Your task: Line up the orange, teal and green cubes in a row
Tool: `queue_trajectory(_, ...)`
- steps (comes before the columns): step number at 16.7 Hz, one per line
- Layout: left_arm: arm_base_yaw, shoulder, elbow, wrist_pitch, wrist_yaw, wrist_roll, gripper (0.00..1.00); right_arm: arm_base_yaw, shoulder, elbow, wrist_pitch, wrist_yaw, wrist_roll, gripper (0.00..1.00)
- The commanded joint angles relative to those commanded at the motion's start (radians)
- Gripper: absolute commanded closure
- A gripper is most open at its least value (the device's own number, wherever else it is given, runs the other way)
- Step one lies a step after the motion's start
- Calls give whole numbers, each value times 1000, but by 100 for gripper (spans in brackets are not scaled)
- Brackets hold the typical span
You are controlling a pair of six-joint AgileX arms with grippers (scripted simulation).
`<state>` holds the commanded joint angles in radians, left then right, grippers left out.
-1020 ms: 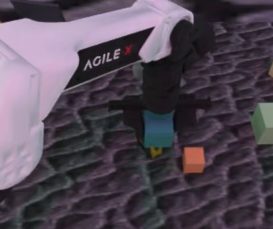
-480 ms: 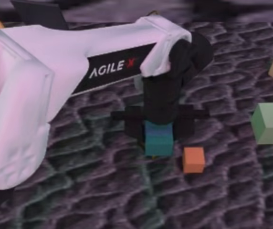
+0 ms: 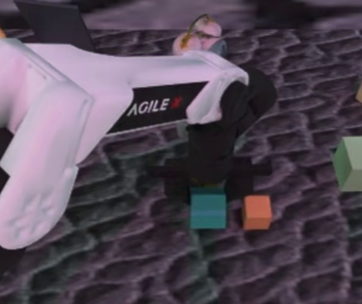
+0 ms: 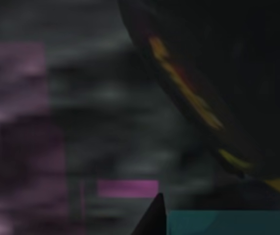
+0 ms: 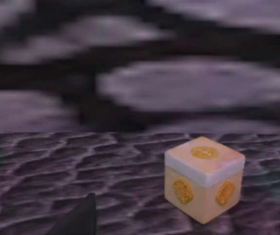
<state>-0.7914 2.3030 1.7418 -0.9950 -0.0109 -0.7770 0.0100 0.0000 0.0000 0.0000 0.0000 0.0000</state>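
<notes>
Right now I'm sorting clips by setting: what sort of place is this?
Likely a simulated tabletop test scene: a purple patterned table, plain blocks like the teal cube and orange cube, and the left gripper working above them.

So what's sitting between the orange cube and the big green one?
Nothing: in the top view only bare purple patterned table separates the orange cube from the green cube. The teal cube lies on the orange one's other side.
</notes>
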Motion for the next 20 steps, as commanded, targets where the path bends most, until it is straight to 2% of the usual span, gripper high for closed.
queue_trajectory(13, 0, 0, 0, 0, 0, 0, 2, 0, 0, 0, 0, 0, 0, 0)
queue_trajectory(20, 0, 0, 0, 0, 0, 0, 0, 0, 0, 0, 0, 0, 0, 0)
